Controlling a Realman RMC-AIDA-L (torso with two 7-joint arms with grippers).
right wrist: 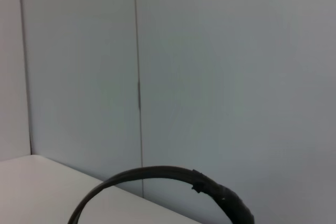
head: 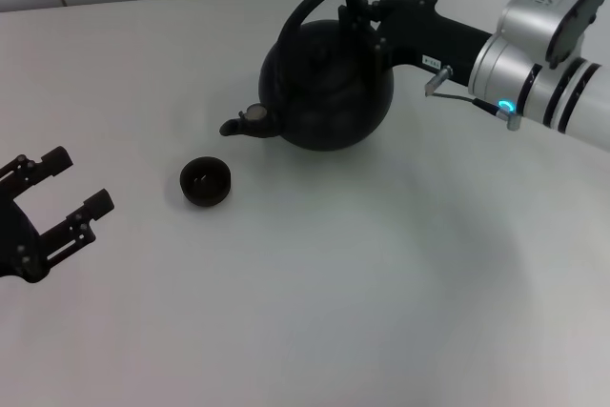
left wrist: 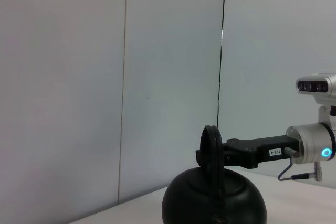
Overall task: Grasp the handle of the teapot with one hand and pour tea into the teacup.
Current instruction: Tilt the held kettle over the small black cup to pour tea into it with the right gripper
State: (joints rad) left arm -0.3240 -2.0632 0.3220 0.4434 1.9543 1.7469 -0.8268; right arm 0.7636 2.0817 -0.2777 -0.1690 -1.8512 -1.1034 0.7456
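Head view: the teapot [head: 329, 83] is held just above the white table [head: 381, 264], toward its far side, with the short spout [head: 232, 127] aimed at the robot's left and the lid under the handle. Over the teapot's top arches the handle [head: 319, 2], standing upright. The right gripper [head: 367, 21] reaches in from the teapot's right side, and its fingers are closed around the handle's right end, close above the pot's shoulder. Behind the teapot, farther to its right, the black gripper body joins the silver forearm [head: 543, 64], where a small blue light [head: 502, 105] glows.

The teacup [head: 206, 182] stands on the table near the teapot, nearer the robot and left of the spout, apart from the pot and upright. Well to the left of the teapot, past the cup, the left gripper [head: 62, 193] hangs over the near left part of the table with its two fingers spread wide, holding nothing.

The left wrist view shows the teapot [left wrist: 214, 203] spout-on, the handle [left wrist: 211, 145] seen edge-on as a narrow hoop, and the right gripper [left wrist: 207, 156] clamped on it from the side. The right wrist view shows only the arch of the handle [right wrist: 157, 174] with its thicker wrapped section [right wrist: 231, 203] against a pale panelled wall [right wrist: 210, 77].
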